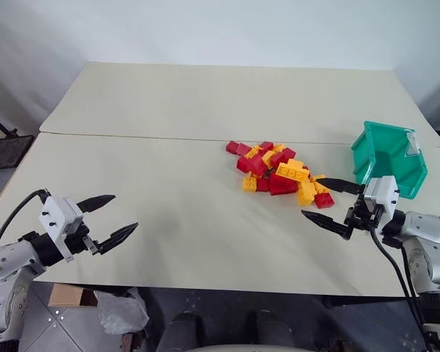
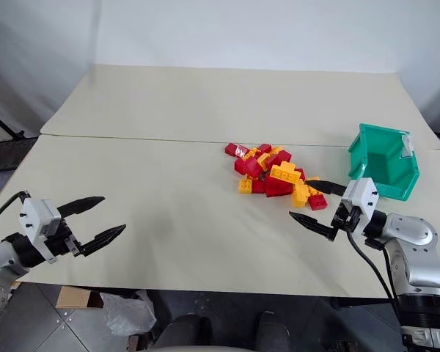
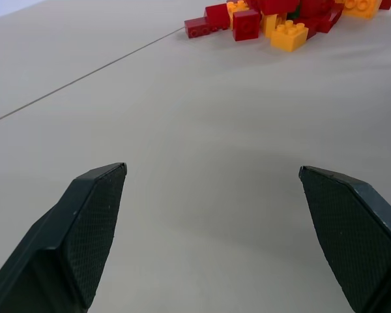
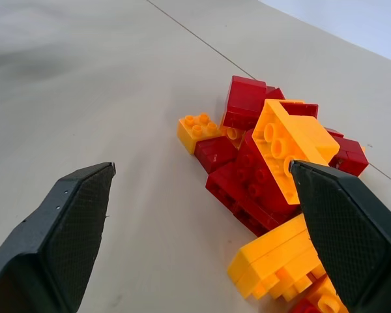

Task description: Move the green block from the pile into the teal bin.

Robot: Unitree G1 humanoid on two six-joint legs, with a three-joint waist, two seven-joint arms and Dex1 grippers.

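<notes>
So the loose pile of small red and yellow studded plastic bricks (image 1: 279, 173) sat on the cream tabletop (image 1: 183, 147), and honestly I couldn't pick out the small green studded block anywhere in it. In the left wrist view there was maybe a sliver of dark green tucked between the red bricks, but it was too small to call. The teal plastic storage bin with the sloped open front (image 1: 387, 155) stood just beside the pile on the robot's right, apart from the bricks; its inside looked bare, though part of the floor was hidden behind the front wall and its white label was only partly visible at the rim. The right gripper (image 1: 330, 203) hung spread wide right at the near edge of the pile, holding nothing. The left gripper (image 1: 108, 218) was well away from the pile, jaws also wide apart and empty.
</notes>
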